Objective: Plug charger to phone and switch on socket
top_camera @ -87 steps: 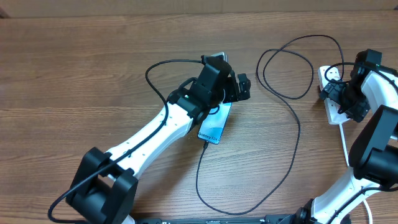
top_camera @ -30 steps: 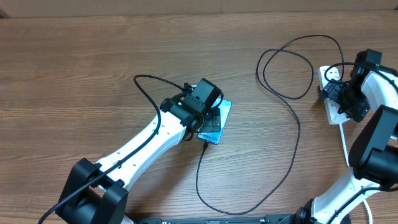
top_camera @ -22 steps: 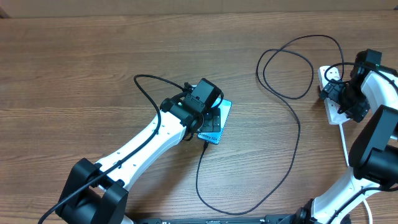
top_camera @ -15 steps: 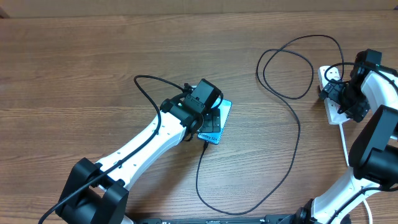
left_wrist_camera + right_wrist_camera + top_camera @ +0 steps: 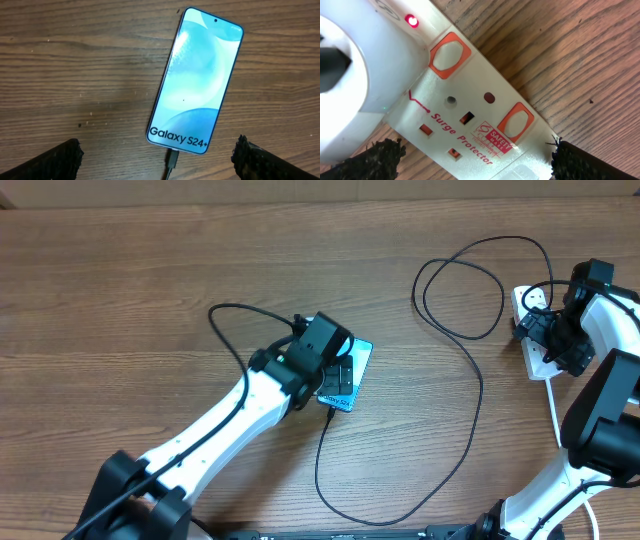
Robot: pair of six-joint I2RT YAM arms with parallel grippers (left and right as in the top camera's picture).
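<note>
Phone [image 5: 197, 80] is cabled, left gripper [image 5: 160, 152] and right gripper [image 5: 477, 154] both spread wide; drag low and you'll snag the charger [image 5: 171, 161] loose.

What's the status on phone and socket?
Left pincer open above phone, right pincer open over socket. Charger tip at phone's bottom port. Red light lit on socket. Nothing in the way.

On the table [image 5: 150, 300], near centre and slightly toward 3 o'clock: the phone [image 5: 197, 82], flat, beneath the left gripper [image 5: 338, 370]. Plugged into its 6 o'clock end: the charger [image 5: 172, 161], trailing toward 6, swinging round toward 3, looping at 1, ending at the socket [image 5: 534, 360]. Socket at 3 o'clock, under the right gripper [image 5: 558, 338].
</note>
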